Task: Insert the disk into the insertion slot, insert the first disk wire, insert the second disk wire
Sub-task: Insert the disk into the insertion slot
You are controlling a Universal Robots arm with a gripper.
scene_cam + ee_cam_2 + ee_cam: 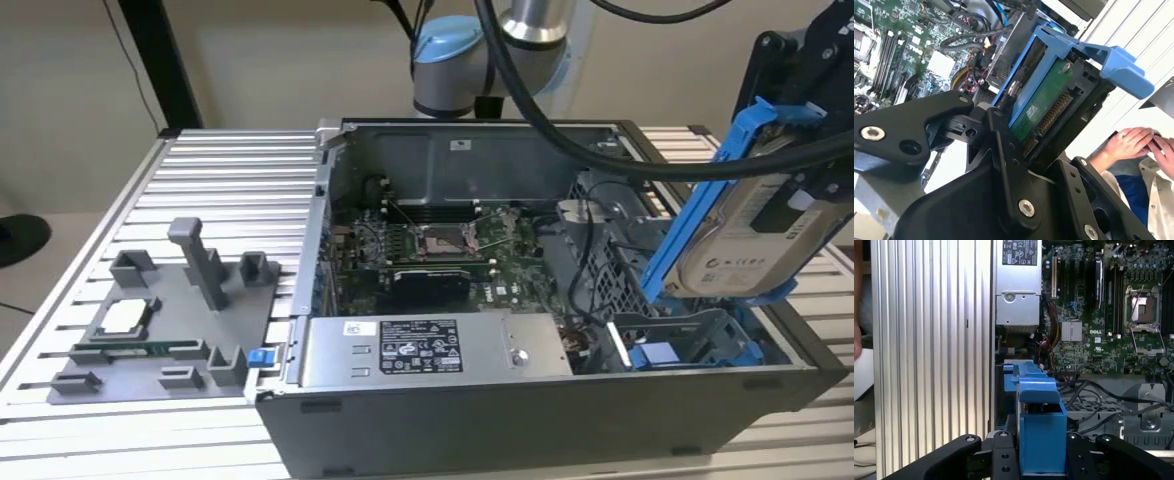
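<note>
**benchrat:** The tool [1040, 460] is clamped on the disk [754, 225], one finger on each side of its blue carrier. In the exterior view the disk stands on edge. It hangs over that view's right end of the PC case [534, 415], with its lower end just above the insertion slot [674, 350]. It doesn't look seated at all.

**sata_sam:** Yeah, looks like the insertion itself is the step in hand. The alignment is the thing to sort out. The carrier edges probably need to run parallel with the slot's blue rails before any push, or the frame will likely hang up on a tab. Black cables [594, 215] loop just beside the slot, on the motherboard [427, 250] side, so a straight line in should keep them from getting pinched. The grip is on smooth metal, so slow and light seems wise, since a hard shove could twist the disk in the fingers. A person's hands [1134, 142] also rest beyond the ribbed tabletop [227, 170].
</note>
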